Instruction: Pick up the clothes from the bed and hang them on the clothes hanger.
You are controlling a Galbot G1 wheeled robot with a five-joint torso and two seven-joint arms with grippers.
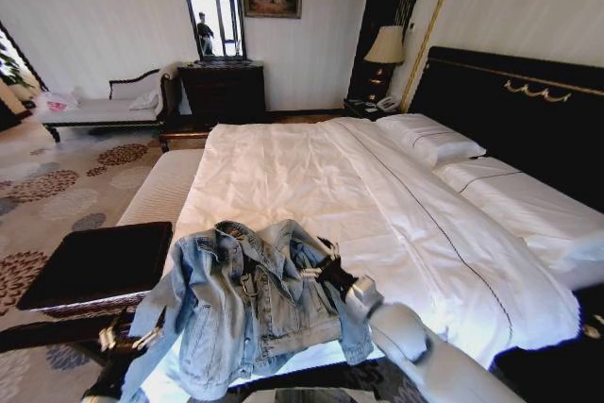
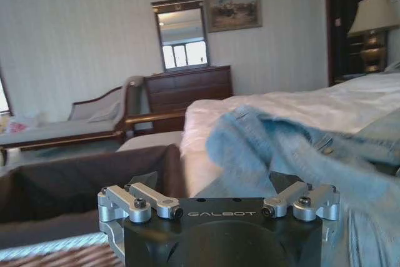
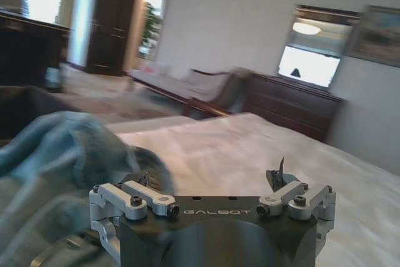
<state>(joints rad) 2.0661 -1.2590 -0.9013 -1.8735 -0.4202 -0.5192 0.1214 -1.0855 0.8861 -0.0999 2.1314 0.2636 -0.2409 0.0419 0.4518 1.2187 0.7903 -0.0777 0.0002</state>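
Note:
The clothes, a light-blue denim jacket, lie crumpled at the foot of the bed, partly hanging over its edge. My left gripper sits low by the jacket's left sleeve. In the left wrist view it is open, with the denim just beyond its fingers. My right gripper is at the jacket's right side. It is open over the white sheet, with the denim beside it. A small silver hook-like piece shows at the collar; I cannot tell if it is the clothes hanger.
A dark-lined wicker basket stands left of the bed's foot, close to my left arm. Pillows and the black headboard are on the right. A chaise, a dresser and a lamp line the far wall.

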